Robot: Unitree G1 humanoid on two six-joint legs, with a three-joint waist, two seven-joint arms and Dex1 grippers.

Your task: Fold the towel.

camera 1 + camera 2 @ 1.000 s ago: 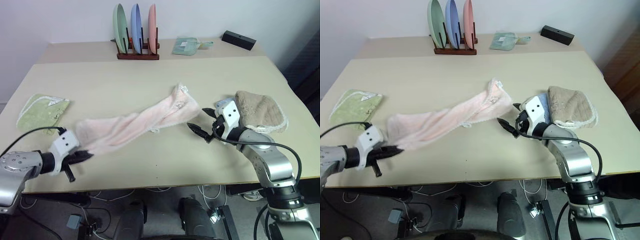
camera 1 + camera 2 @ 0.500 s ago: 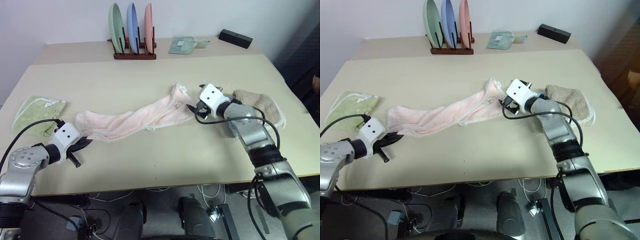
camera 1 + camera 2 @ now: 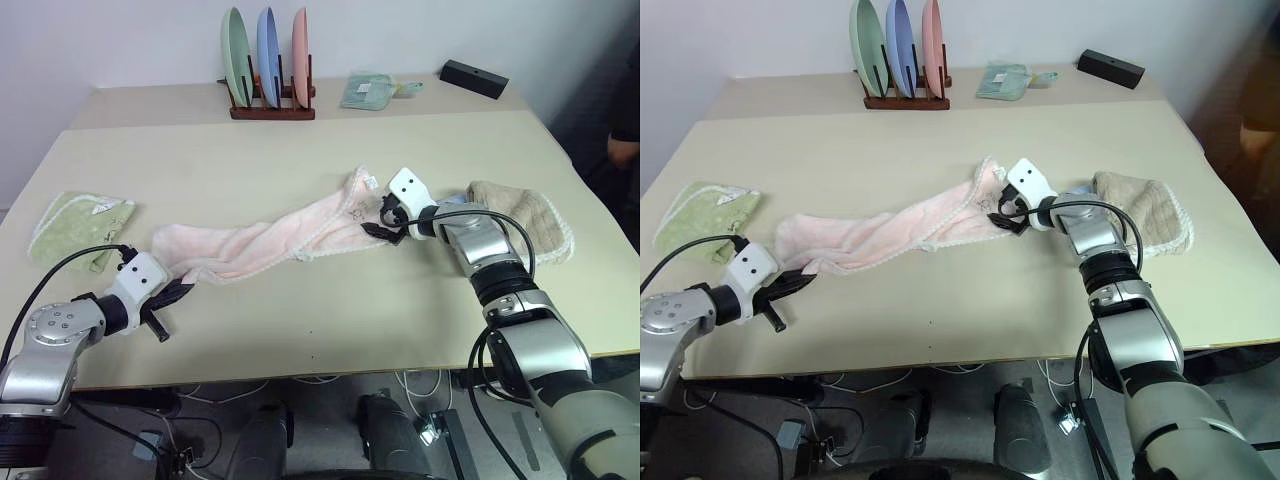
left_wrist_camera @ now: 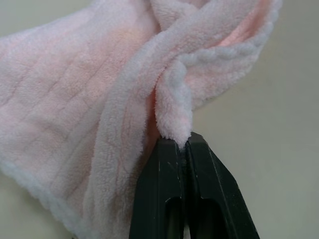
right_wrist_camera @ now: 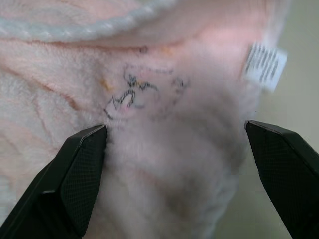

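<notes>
Pink towel point(image 3: 270, 240) lies between spread right fingers point(image 5: 75, 174).

The towel point(image 3: 270, 243) is a soft, fluffy terry cloth, deep-piled and matt, with faint quilted lines pressed into its nap and a thin white stitched edging; a small woven tag point(image 5: 264, 65) sits at its edge. The table point(image 3: 330, 320) has a smooth, matt beige top, like laminate. The left end effector point(image 4: 185, 145) has matt black plastic fingers (smooth on the outside), while the right end effector point(image 5: 179, 164) shows finely textured black pads point(image 5: 79, 169). Both wrists are glossy white plastic over brushed silver metal. The plates point(image 3: 268, 55) look smooth and faintly glossy, standing in a dark wooden rack point(image 3: 272, 110). The beige cloth point(image 3: 525, 225) seems coarser terry.
</notes>
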